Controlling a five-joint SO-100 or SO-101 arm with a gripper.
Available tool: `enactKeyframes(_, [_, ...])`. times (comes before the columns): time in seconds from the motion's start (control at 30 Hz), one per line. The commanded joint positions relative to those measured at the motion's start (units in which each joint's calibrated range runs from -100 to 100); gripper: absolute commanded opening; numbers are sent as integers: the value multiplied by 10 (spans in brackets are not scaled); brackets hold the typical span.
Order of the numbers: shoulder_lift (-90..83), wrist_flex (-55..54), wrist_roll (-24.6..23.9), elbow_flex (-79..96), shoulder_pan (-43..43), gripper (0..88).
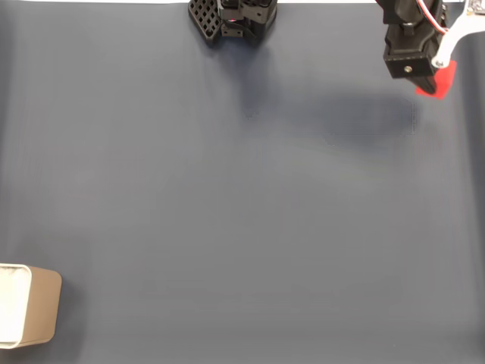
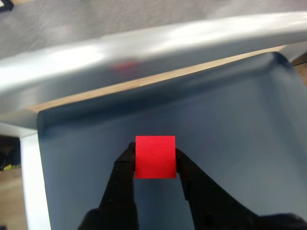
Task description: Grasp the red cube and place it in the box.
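Up at the top right of the fixed view, the gripper (image 1: 438, 76) is pinching the red cube (image 1: 439, 80) tight between both fingers; so it's looking like the carry step, and next it's needing a long swing over to the box (image 1: 42, 307) sitting bottom left.

Bright red cube (image 2: 154, 156); tan, white-lined box (image 1: 42, 307); dark grey-blue table (image 1: 227, 212).

Dark blue-grey mat (image 1: 227, 227) covers table; white rail (image 2: 144, 48) along edge.
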Motion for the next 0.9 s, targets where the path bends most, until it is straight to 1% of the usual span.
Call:
enactKeyframes(0.0, [-29,14,-5,-74,43,0])
enactKeyframes(0.17, [-23,36,-3,-134,103,0])
enactKeyframes(0.5, [-15,38,7,-199,228,0])
enactKeyframes(0.87, [-7,33,5,-260,366,0])
